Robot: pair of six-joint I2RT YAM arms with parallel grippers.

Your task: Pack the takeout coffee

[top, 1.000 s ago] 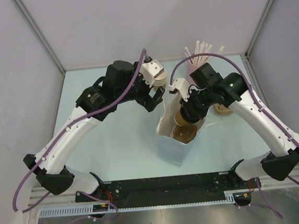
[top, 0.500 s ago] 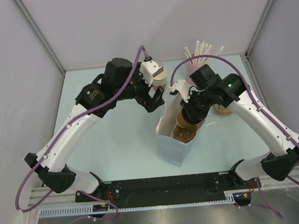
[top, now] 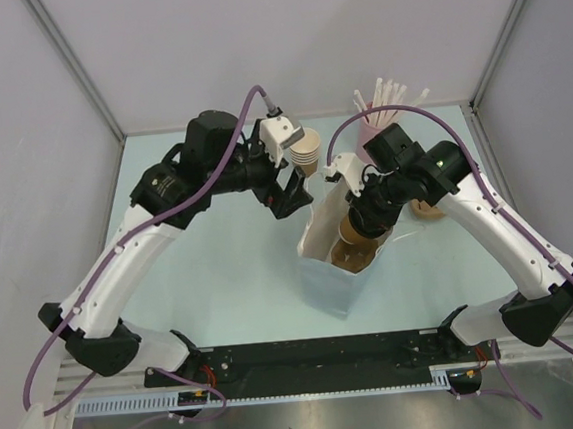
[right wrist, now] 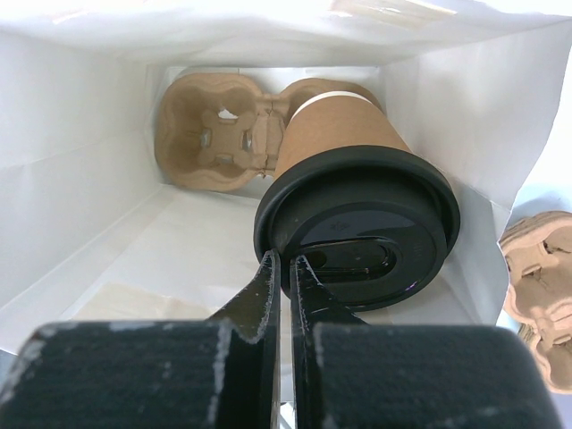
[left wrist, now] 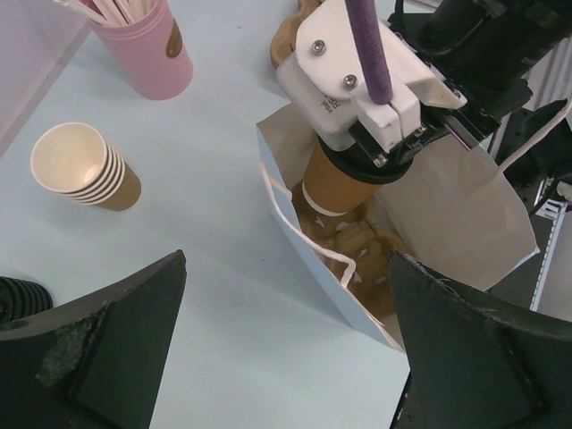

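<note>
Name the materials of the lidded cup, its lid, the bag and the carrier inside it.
Cup: brown kraft paper by the look, matte, with a pale band.
Lid: black plastic, glossy, it reflects light.
Bag: seemingly white paper, with sharp creases.
Carrier: likely moulded pulp, tan, rough and dull.

top external: high, behind arm bases (top: 188, 356) at 6 o'clock, facing down on whole bench (top: 222, 280) | left wrist: mid-range, at 11 o'clock of white bag (left wrist: 465, 206), tilted down toward it | right wrist: close, peering into bag mouth | all share: bag, takeout coffee (right wrist: 357, 232)
</note>
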